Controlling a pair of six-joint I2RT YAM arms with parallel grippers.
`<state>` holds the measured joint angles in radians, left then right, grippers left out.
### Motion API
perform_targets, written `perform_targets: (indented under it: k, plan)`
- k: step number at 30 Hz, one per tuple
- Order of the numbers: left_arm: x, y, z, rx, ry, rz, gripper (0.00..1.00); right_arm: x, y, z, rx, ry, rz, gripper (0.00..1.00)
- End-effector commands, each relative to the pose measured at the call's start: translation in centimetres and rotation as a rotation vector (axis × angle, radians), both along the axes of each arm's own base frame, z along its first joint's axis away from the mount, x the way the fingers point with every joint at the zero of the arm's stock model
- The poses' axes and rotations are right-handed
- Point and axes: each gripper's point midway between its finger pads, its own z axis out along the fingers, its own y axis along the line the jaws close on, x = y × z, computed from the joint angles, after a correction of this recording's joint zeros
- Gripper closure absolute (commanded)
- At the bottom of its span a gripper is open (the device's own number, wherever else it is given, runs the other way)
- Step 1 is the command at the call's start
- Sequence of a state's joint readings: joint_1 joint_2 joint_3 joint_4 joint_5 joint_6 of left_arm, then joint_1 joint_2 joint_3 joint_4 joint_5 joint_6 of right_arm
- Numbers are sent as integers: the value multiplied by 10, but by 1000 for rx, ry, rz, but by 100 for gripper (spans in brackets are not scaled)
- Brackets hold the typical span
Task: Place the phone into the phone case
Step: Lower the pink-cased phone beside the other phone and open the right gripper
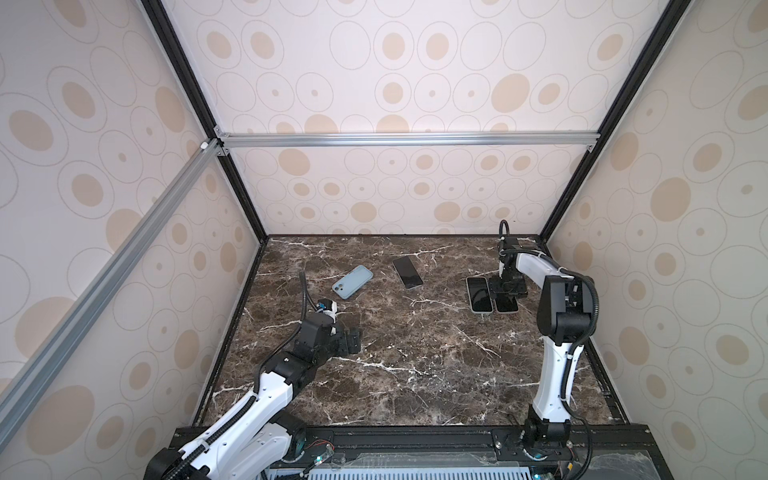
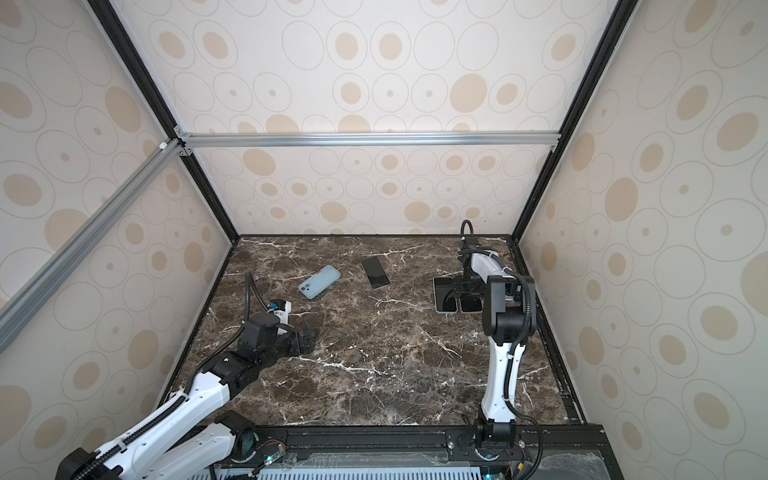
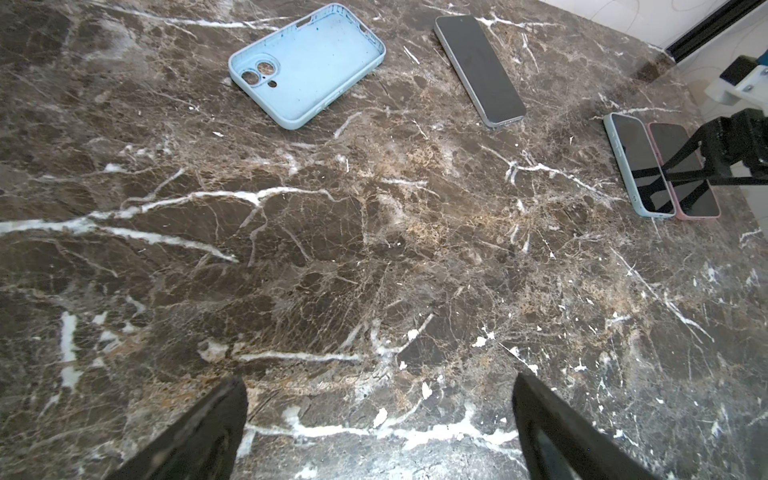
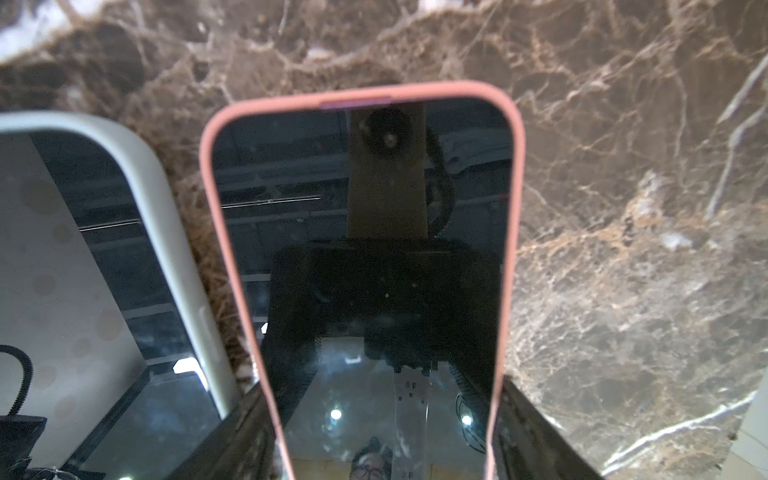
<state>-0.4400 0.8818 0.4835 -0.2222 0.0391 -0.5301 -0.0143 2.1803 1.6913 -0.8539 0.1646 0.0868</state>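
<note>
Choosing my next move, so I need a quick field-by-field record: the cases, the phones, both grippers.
empty case: light blue, open side up, left of centre on the table
bare phone: screen up, right of the empty case, apart from it
already cased: blue-cased phone and pink-cased phone, side by side at the right
left gripper: open, empty, above bare marble
right gripper: fingers flank the pink-cased phone; grip unclear
task state: bare phone not yet in the empty case
</note>
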Motion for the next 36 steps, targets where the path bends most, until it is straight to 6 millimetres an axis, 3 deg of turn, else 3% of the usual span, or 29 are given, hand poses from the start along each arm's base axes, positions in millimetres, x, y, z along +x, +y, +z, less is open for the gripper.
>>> perform_targets:
  k: [1, 20, 27, 36]
  plan:
    - [7, -2, 18, -7, -38, -12, 0, -3, -1, -5, 14, 36, -3, 26]
    - [8, -4, 19, -27, -45, -4, 0, -10, 1, -8, 26, 70, 18, 14]
    - [12, 0, 15, -7, -21, 27, 0, -8, 1, 25, 22, -9, 10, 14]
    - [22, -1, 15, -12, -19, 52, 0, -23, 4, 77, 43, -124, -5, 15]
